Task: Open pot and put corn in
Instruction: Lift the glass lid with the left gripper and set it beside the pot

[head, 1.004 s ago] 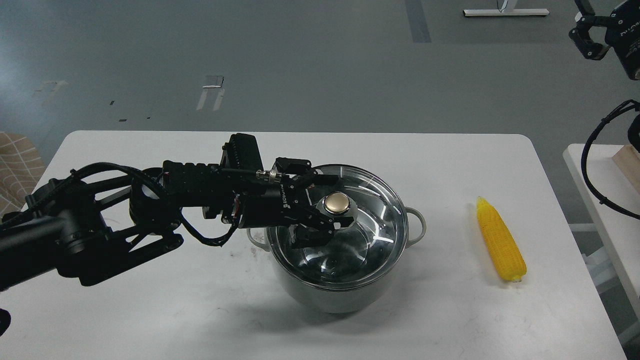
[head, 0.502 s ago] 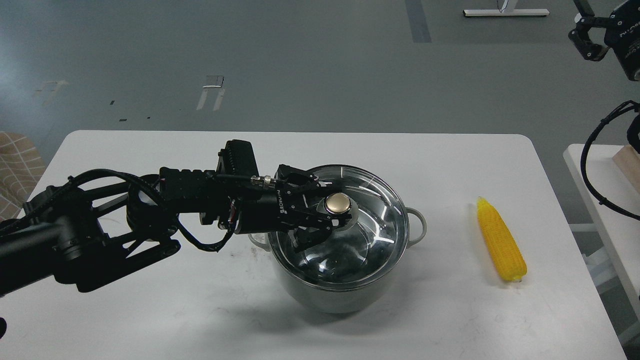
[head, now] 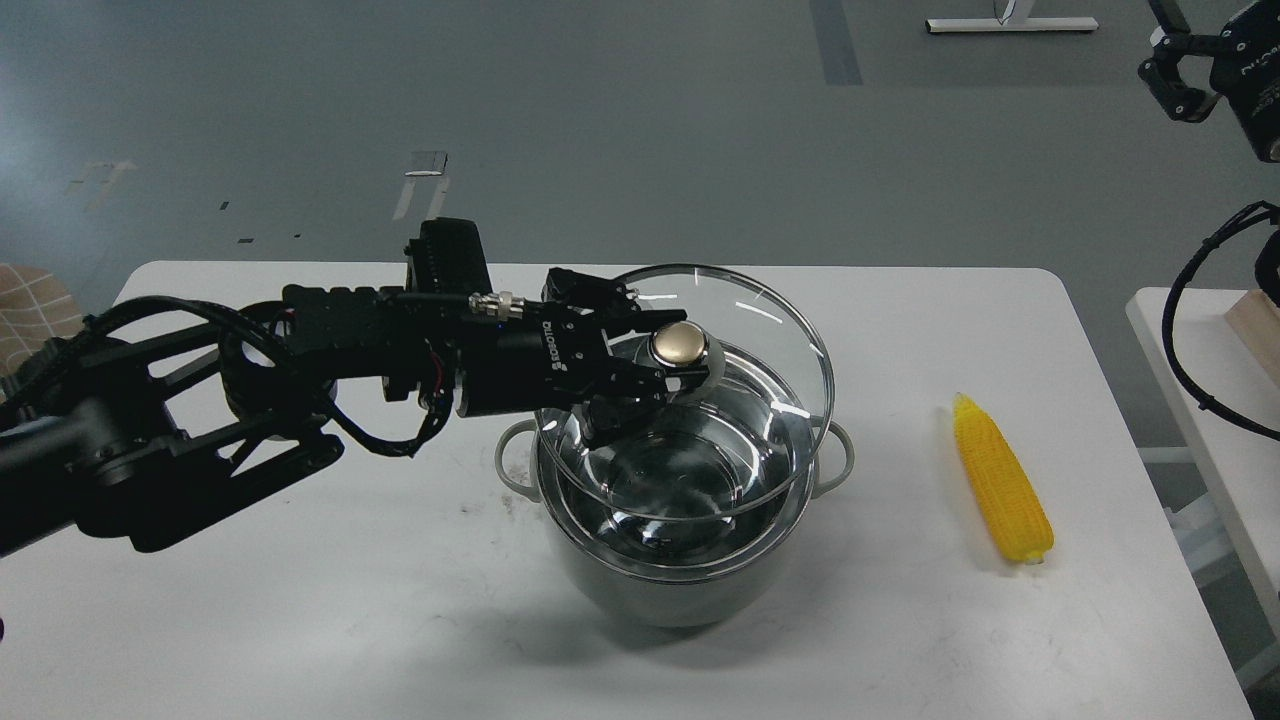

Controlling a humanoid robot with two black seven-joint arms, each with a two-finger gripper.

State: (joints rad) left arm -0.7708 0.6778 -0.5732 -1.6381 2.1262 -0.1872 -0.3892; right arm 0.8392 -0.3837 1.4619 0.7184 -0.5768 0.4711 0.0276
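On the right side of the bench [head: 300, 620] lies the corn [head: 1001, 478], well apart from the pot [head: 660, 580] at the middle, its long axis running away from me, pointed tip at the far end. Over the pot, the left pincer [head: 655, 375] is clenched on the gold knob [head: 678, 344] of the glass lid [head: 760, 330], held tilted just above the rim. Up at the far right, the right pincer [head: 1175, 80] hangs nearer the corn; whether it is released I cannot tell.
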